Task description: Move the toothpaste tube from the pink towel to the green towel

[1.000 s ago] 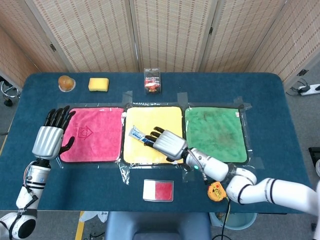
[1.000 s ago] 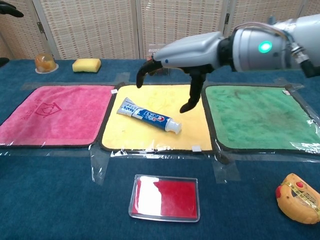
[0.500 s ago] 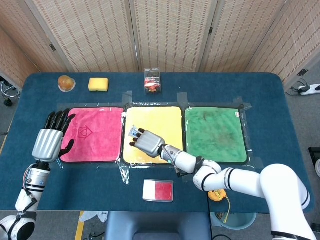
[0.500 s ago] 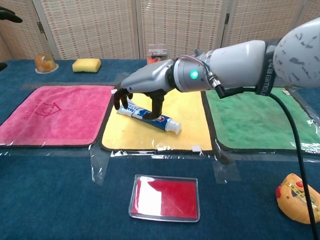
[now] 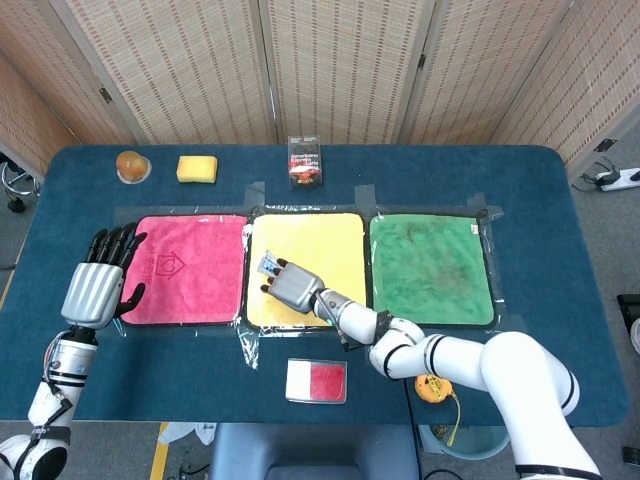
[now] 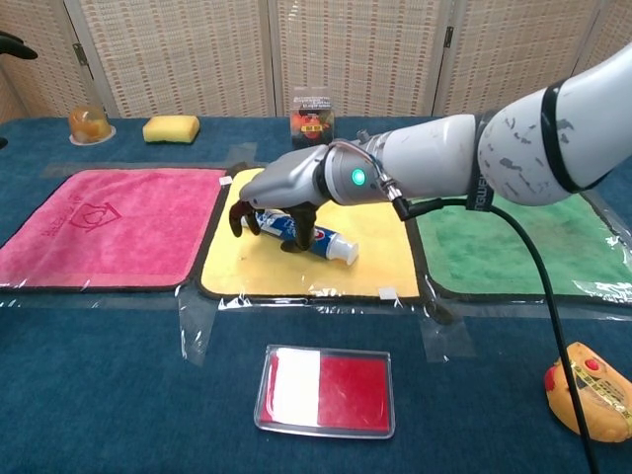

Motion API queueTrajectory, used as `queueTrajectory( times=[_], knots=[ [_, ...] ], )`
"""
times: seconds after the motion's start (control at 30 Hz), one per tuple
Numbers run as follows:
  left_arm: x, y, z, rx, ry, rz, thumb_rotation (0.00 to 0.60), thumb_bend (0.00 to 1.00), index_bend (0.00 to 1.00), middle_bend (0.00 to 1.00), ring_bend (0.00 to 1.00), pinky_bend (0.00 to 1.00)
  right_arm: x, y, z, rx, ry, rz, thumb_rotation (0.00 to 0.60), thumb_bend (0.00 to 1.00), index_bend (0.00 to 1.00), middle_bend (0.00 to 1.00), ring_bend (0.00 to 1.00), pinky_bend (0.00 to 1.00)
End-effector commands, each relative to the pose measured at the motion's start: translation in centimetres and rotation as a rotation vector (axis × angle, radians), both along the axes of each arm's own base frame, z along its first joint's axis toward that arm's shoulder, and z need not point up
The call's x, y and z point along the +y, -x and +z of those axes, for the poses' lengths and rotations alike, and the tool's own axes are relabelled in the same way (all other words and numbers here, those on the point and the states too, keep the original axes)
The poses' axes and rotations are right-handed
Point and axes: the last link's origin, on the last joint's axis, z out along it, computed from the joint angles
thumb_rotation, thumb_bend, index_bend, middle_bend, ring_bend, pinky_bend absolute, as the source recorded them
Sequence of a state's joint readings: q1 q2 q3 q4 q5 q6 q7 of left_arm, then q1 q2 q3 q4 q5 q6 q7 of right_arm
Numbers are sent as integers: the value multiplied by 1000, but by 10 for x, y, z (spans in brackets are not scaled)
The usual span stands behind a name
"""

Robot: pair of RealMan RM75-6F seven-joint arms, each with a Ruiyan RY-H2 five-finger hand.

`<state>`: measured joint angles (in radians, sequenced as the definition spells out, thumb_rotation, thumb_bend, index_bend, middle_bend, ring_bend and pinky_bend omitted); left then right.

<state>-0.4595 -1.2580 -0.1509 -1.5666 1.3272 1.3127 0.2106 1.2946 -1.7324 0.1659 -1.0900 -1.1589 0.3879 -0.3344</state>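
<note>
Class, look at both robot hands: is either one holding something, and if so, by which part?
The right hand is closing around the blue-and-white toothpaste tube near its flat crimped end, on the yellow towel; a firm hold cannot be told. The left hand holds nothing.

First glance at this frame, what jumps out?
The right hand reaches across the yellow towel, fingers curled down around the toothpaste tube lying there. Pink towel to its left and green towel to its right both lie bare. The left hand hangs open at the pink towel's outer edge.
</note>
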Motion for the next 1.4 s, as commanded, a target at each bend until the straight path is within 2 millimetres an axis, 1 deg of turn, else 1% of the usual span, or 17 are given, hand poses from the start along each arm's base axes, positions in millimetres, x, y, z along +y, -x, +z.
queueTrajectory(
  times=[0.03,0.13,0.23,0.43,0.53,0.63,0.67,0.73,0.8,0.87,0.97,1.03,1.17,1.4],
  knots=[
    [-1,1,-1,-3,3,0,600,427,113,51,25,10,-3,4,-2,37,19,29,600,511,185,296,133,39],
    [-1,3,-1,-9,3,1,600,427,113,51,25,9,-7,12,4,59,49,41,600,511,185,325,130,36],
    [0,4,-2,-17,4,1,600,427,113,51,25,9,-11,20,13,73,70,39,600,511,185,330,130,36],
    [1,1,-5,-24,10,-9,600,427,112,51,25,9,-13,46,37,103,104,14,600,511,185,333,131,36],
    [1,0,-6,-27,12,-14,600,427,112,51,25,9,-12,60,53,112,124,-6,600,511,185,333,132,36],
    [2,-1,-7,-27,13,-17,600,427,111,51,25,9,-11,80,75,153,146,-26,600,511,185,335,138,37],
    [2,-1,-7,-27,14,-18,600,427,111,51,25,9,-10,83,82,162,154,-27,600,511,185,338,148,40],
    [3,0,-7,-27,15,-18,600,427,111,51,25,9,-6,83,96,142,175,-26,600,511,185,342,171,51],
    [3,0,-7,-27,15,-19,600,427,111,51,25,9,-3,77,105,98,189,-24,600,510,185,330,190,61],
    [4,0,-8,-31,16,-16,600,427,111,51,25,9,-1,68,110,40,194,-23,600,511,185,259,195,61],
    [4,1,-9,-35,20,-10,600,427,114,51,25,9,-4,56,109,-25,185,-32,600,511,185,132,171,61],
    [3,2,-9,-31,19,-8,600,427,116,51,25,10,-9,51,105,-40,180,-41,600,511,185,110,157,61],
    [2,5,-8,-35,15,1,600,427,117,51,25,10,-19,44,88,-33,168,-59,600,510,187,183,131,61],
    [-1,9,-7,-36,13,11,600,427,119,51,25,9,-24,33,50,40,150,-20,600,511,197,200,130,61]
  ],
)
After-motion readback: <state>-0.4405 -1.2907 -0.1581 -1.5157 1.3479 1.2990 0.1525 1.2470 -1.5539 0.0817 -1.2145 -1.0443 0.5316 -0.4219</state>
